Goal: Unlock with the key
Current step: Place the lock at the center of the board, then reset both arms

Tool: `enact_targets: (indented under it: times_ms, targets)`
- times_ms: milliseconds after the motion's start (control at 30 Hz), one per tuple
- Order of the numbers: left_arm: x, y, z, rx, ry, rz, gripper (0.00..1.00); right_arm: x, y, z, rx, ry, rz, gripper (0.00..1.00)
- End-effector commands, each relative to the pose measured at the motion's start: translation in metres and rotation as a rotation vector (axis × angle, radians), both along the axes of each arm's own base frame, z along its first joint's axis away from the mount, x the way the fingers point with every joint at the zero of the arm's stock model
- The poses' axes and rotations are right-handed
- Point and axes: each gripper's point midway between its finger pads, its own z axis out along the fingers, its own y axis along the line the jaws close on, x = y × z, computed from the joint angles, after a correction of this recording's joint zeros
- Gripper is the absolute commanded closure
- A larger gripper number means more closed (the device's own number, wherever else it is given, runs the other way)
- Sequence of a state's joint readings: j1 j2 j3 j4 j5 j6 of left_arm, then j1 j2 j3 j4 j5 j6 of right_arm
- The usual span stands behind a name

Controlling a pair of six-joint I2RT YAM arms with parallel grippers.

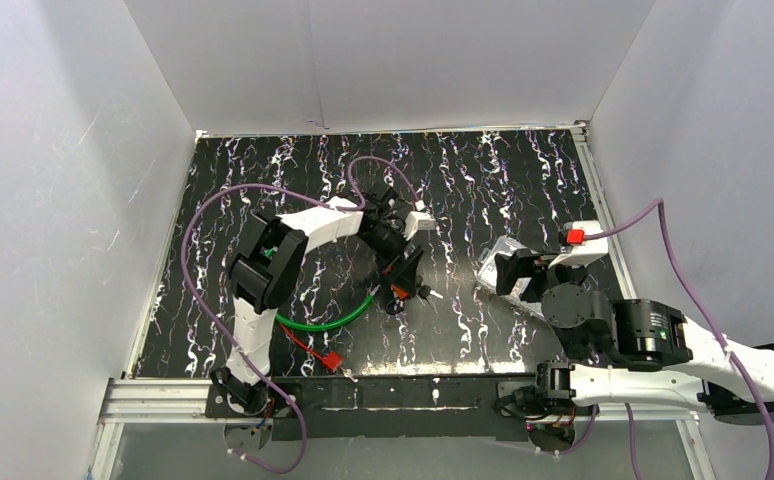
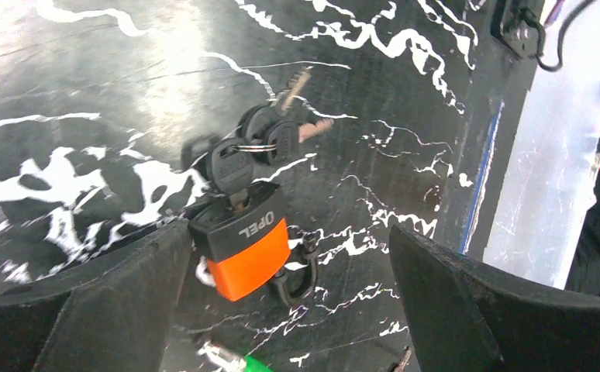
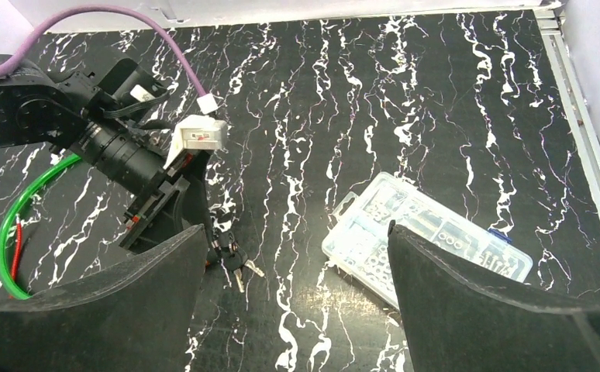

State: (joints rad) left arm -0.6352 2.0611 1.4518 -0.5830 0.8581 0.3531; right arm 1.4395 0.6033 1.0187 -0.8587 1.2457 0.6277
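Your left gripper (image 2: 289, 298) stands wide open around the orange padlock (image 2: 244, 252), left of centre, with the key (image 2: 231, 167) in its keyhole. Your right gripper (image 3: 297, 298) is open and empty at the right, a clear parts box (image 3: 425, 240) just beyond it.

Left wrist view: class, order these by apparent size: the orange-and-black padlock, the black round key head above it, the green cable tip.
1. Orange-and-black padlock
2. Black round key head
3. Green cable tip, cut by the frame edge, so unsure
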Motion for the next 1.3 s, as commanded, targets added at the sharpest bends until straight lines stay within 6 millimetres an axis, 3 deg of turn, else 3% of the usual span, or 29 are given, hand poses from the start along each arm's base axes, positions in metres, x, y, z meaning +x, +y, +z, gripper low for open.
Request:
enact_targets:
  times_ms: [0, 167, 300, 400, 500, 567, 700, 867, 967, 1033, 1100, 1267]
  targets:
    - [0.02, 0.01, 0.044, 0.023, -0.026, 0.1, 0.02, 0.003, 0.001, 0.017, 0.072, -0.021, -0.018, 0.07]
    - [0.053, 0.033, 0.119, 0.054, 0.006, 0.26, 0.02, 0.01, 0.015, 0.022, 0.051, -0.014, -0.001, 0.07]
    - [0.087, 0.069, 0.187, 0.037, -0.054, 0.394, 0.02, 0.035, 0.022, 0.013, 0.054, 0.07, 0.003, 0.07]
    - [0.106, 0.107, 0.219, 0.077, -0.155, 0.51, 0.02, 0.065, 0.017, 0.004, 0.092, 0.123, -0.028, 0.06]
    - [0.116, 0.151, 0.231, 0.144, -0.258, 0.638, 0.02, 0.095, 0.007, -0.005, 0.178, 0.176, -0.076, 0.06]
    - [0.116, 0.174, 0.221, 0.136, -0.249, 0.697, 0.02, 0.115, -0.006, -0.016, 0.252, 0.189, -0.152, 0.06]
    - [0.113, 0.214, 0.163, 0.213, -0.196, 0.798, 0.02, 0.146, -0.033, -0.051, 0.282, 0.096, -0.252, 0.05]
    - [0.125, 0.27, 0.128, 0.214, -0.31, 1.012, 0.02, 0.16, -0.081, -0.111, 0.139, 0.165, -0.444, 0.05]
    - [0.125, 0.298, 0.109, 0.23, -0.395, 1.104, 0.02, 0.16, -0.107, -0.135, 0.182, 0.224, -0.558, 0.05]
    - [0.123, 0.309, 0.093, 0.252, -0.437, 1.142, 0.02, 0.163, -0.119, -0.14, 0.196, 0.179, -0.582, 0.05]
    - [0.118, 0.316, 0.08, 0.27, -0.457, 1.163, 0.02, 0.167, -0.128, -0.133, 0.169, 0.074, -0.587, 0.05]
    - [0.116, 0.323, 0.056, 0.255, -0.516, 1.222, 0.02, 0.164, -0.154, -0.144, 0.078, 0.0, -0.655, 0.05]
